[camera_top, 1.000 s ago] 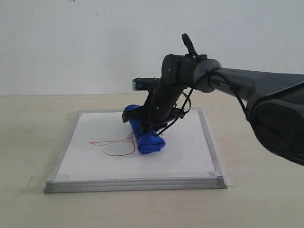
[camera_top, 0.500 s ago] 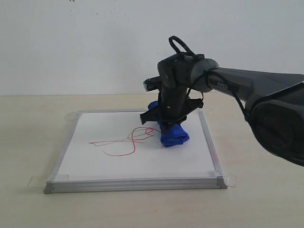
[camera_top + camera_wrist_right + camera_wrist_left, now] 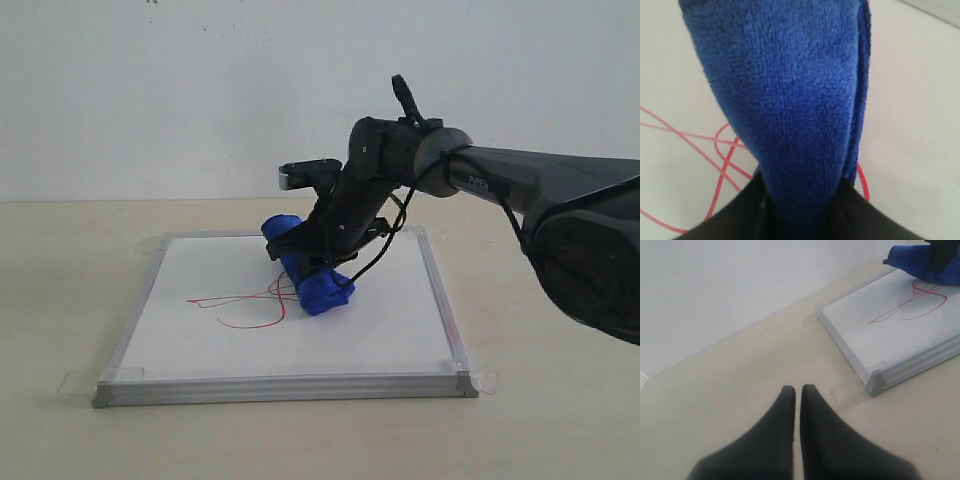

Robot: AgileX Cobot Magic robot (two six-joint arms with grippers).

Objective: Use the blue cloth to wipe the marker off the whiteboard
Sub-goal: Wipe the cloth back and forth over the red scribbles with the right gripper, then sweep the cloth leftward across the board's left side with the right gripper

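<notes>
A: Surface?
B: Beige table, white wall. Whiteboard lies flat.
A: Cloth?
B: Right gripper pinches blue cloth, on board at marker loops. Left gripper pressed together over table.

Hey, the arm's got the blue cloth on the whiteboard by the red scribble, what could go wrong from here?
The right gripper grips the rolled blue cloth, and only its lower end seems to meet the whiteboard; a pass may miss the long strokes of the marker further left. Dragging could pull the cloth from the jaws. Only clear tape tabs appear to hold the board, so sideways pushing might shift it.
</notes>
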